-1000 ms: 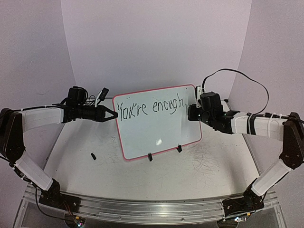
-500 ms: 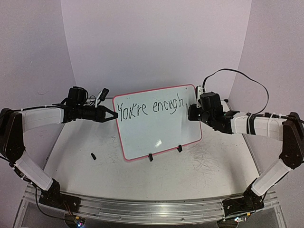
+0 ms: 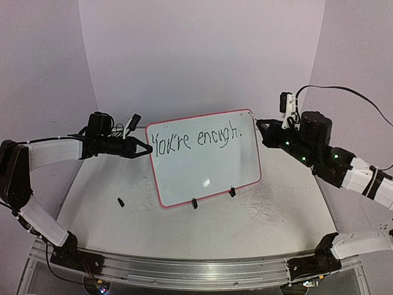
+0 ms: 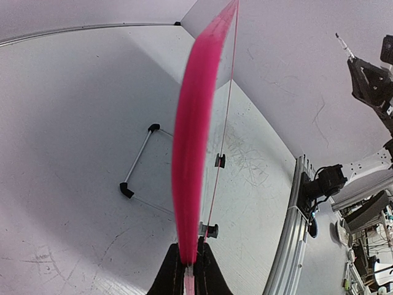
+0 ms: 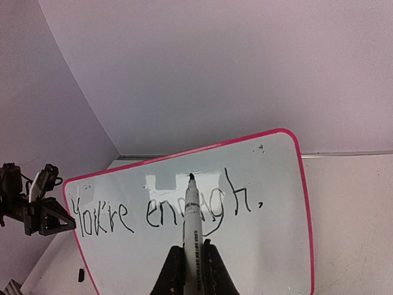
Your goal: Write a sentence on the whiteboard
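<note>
A flat white tabletop point(image 3: 123, 215), scuffed with faint grey marks, fills the lower half of the top view. At its centre stands the small rectangular whiteboard point(image 3: 206, 169) with a thin red-pink rim and rounded corners. It is upright and leans slightly back, resting on two black clip feet point(image 3: 194, 203) at its lower edge. In the left wrist view its thin wire stand point(image 4: 140, 163) lies on the table behind it.

The left gripper point(image 3: 146, 150) reaches in from the left of the frame at the board's upper left corner. In its own camera its fingers point(image 4: 187, 273) are pressed together on the pink rim, pinching the board's edge.

The right gripper point(image 3: 261, 125) hangs at the upper right, just beside the board's top right corner. Its jaws are clamped on a slim white-barrelled marker point(image 5: 191, 215) with a black tip, which points toward the board. From the wrist view alone I cannot tell whether the tip meets the surface. The top view suggests it sits just off the right edge.

The black handwritten sentence point(image 3: 196, 140) runs along the upper part of the board in one slightly rising line. It reads "You're enough" with a small mark after it.

A small black object point(image 3: 120, 201), possibly a marker cap, lies on the table at lower left, well apart from the board.
</note>
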